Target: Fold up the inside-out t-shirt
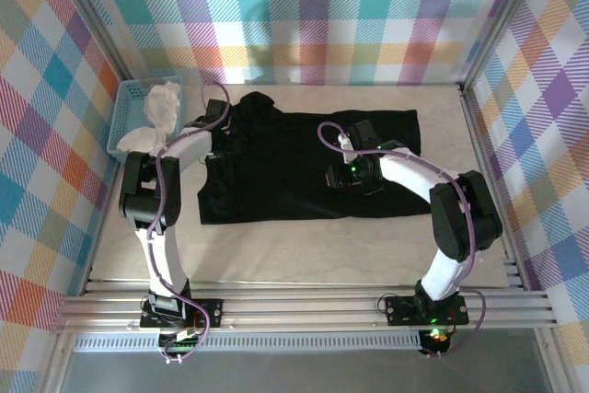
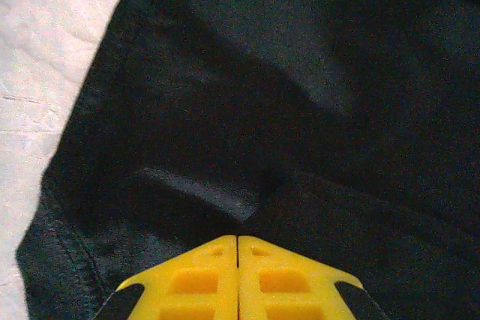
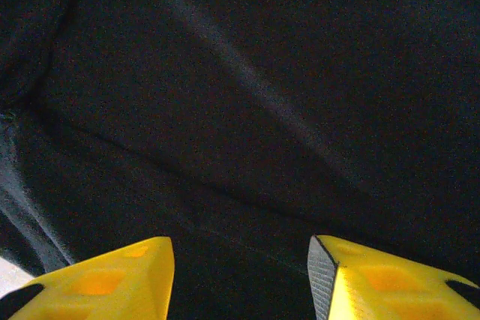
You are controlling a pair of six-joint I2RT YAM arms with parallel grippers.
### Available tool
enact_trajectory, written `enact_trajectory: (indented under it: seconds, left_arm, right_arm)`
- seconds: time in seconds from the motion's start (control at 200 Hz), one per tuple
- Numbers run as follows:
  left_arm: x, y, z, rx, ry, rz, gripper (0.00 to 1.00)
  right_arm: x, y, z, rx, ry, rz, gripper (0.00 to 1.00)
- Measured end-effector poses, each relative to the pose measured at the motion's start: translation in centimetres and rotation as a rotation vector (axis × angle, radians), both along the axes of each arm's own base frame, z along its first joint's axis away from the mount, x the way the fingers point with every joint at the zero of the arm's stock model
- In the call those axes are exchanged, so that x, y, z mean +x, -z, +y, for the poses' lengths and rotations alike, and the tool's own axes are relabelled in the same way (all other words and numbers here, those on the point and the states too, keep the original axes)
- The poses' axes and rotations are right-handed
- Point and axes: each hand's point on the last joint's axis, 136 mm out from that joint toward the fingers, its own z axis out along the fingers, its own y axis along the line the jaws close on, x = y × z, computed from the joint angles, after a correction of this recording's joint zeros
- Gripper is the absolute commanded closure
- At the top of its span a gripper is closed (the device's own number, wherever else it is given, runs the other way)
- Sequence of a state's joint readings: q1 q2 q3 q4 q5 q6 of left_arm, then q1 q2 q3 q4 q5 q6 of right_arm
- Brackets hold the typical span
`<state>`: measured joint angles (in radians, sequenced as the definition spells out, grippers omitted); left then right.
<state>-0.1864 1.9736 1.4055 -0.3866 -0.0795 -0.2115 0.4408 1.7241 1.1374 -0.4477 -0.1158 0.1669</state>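
The black t-shirt [image 1: 294,167] lies spread flat across the middle of the table, with no print showing. My left gripper [image 1: 223,143] is at its left edge near the sleeve. In the left wrist view the yellow jaws of this gripper [image 2: 238,237] are pressed together, and a small ridge of the t-shirt [image 2: 300,95] puckers up right at their tips. My right gripper [image 1: 333,177] hovers low over the middle of the shirt. In the right wrist view that gripper [image 3: 240,249] stands open, with nothing but flat t-shirt [image 3: 240,95] fabric beneath the gap.
A light-blue basket [image 1: 124,117] holding a white cloth [image 1: 161,108] stands at the back left, close to my left arm. Pale bare table [image 2: 45,73] shows left of the shirt. Checked walls enclose the table on three sides.
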Motion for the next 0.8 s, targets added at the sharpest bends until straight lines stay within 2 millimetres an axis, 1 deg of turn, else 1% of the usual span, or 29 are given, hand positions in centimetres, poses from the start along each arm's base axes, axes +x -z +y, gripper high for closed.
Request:
enact_trajectory:
  seconds: [0.045, 0.085, 0.185, 0.275, 0.395, 0.455, 0.495, 0.555, 0.63, 0.67, 0.685, 0.74, 0.8]
  left_arm:
    - [0.1, -0.1, 0.1, 0.004, -0.004, -0.005, 0.91]
    - [0.2, 0.0, 0.3, 0.009, -0.009, -0.003, 0.87]
    - [1.3, -0.2, 0.5, 0.021, -0.015, -0.016, 0.69]
    - [1.9, -0.1, 0.7, 0.033, -0.017, -0.025, 0.57]
    - [1.9, -0.2, 1.0, 0.033, -0.033, -0.025, 0.51]
    - [1.5, -0.7, 0.9, 0.013, -0.042, -0.041, 0.48]
    - [0.4, -1.0, 0.8, -0.015, -0.053, -0.05, 0.45]
    - [-2.3, -2.0, 0.3, -0.091, -0.064, -0.068, 0.43]
    - [-5.7, -3.6, -0.5, -0.197, -0.073, -0.106, 0.42]
    - [-7.0, -4.3, -1.0, -0.246, -0.07, -0.121, 0.42]
    - [-7.5, -4.5, -1.3, -0.265, -0.067, -0.126, 0.42]
    - [-8.9, -4.7, -2.1, -0.32, -0.054, -0.131, 0.42]
    - [-10.2, -3.9, -2.9, -0.367, -0.043, -0.107, 0.41]
  right_arm:
    - [0.0, 0.0, -0.1, -0.003, 0.001, 0.001, 0.48]
    - [0.0, 0.1, -0.2, -0.008, 0.003, 0.001, 0.48]
    - [-0.1, 0.3, -0.7, -0.027, 0.016, 0.008, 0.47]
    - [-0.1, 0.3, -1.4, -0.037, 0.032, 0.015, 0.46]
    - [-0.2, -0.1, -3.9, -0.051, 0.092, 0.016, 0.43]
    - [0.1, -0.6, -6.0, -0.054, 0.155, 0.014, 0.42]
    - [0.3, -0.8, -7.5, -0.053, 0.206, 0.018, 0.42]
    - [0.7, -0.7, -10.5, -0.059, 0.308, 0.031, 0.42]
    - [0.9, -0.1, -14.4, -0.065, 0.444, 0.06, 0.42]
    - [0.7, 0.3, -16.0, -0.067, 0.501, 0.078, 0.42]
    - [0.7, 0.4, -16.9, -0.07, 0.532, 0.086, 0.42]
    - [0.4, 0.9, -19.0, -0.078, 0.603, 0.104, 0.42]
    - [0.3, 1.5, -20.3, -0.091, 0.652, 0.125, 0.42]
